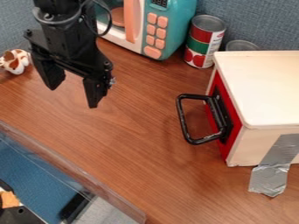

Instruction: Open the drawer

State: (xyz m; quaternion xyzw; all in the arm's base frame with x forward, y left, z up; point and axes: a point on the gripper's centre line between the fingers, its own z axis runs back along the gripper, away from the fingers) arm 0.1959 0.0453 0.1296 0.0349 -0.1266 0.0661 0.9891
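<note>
Drawer [227, 148]: shut in a white box [262, 92] at right, black handle [182, 118] jutting left. Left to right: orange-and-white object [15, 61], far; clear panel [70, 169], near; gripper [73, 96], fingers spread, holding nothing; toy microwave [166, 26], far; striped can [204, 41] just beyond the box; second can [241, 45] behind; silver tape [269, 177], near.

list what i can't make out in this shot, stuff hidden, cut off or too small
All in the camera view:
- Inside of the drawer: hidden behind its red front.
- Far end of the white box: cut off by the right edge.
- Lower part of the rear can: hidden by the box.
- Top of the toy microwave: cut off by the top edge.
- Upper arm: cut off by the top edge.
</note>
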